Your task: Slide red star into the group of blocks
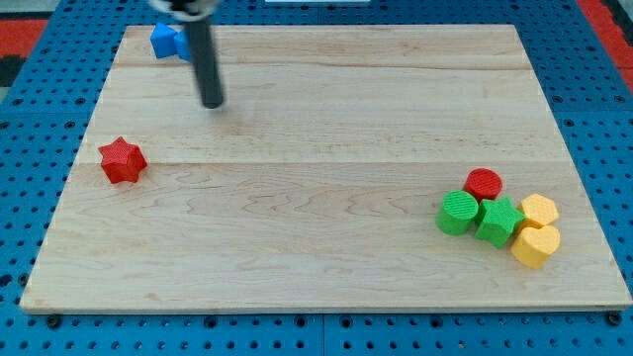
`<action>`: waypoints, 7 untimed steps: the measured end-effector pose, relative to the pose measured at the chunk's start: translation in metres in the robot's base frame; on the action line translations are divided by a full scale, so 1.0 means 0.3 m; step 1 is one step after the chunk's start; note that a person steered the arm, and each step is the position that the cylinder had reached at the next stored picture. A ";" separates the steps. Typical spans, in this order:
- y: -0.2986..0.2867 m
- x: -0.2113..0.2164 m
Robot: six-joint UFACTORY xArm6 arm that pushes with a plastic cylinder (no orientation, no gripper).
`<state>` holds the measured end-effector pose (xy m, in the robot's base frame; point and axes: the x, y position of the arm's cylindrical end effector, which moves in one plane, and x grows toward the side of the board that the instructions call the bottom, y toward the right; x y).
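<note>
Red star (123,160) waits untouched near the worktop's (326,267) left edge, below-left of my tip (213,103), which has no claw; next, get left of it, then push right toward the group (499,218).

I count eight blocks on my surface (326,247). Red: two, a red star (123,160) near the left edge and a red cylinder (484,183) near the right edge. Green: two, a green cylinder (458,213) and a green star (499,221), both toward the bottom right corner. Yellow: two, a yellow hexagon (540,210) and a yellow heart (536,245), also toward that corner. Blue: two blue blocks (166,40) at the top left corner, shape unclear.
</note>
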<state>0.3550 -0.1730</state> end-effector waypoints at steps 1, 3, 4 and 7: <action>-0.295 0.102; -0.182 0.373; 0.111 0.374; 0.101 0.182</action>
<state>0.4096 -0.1427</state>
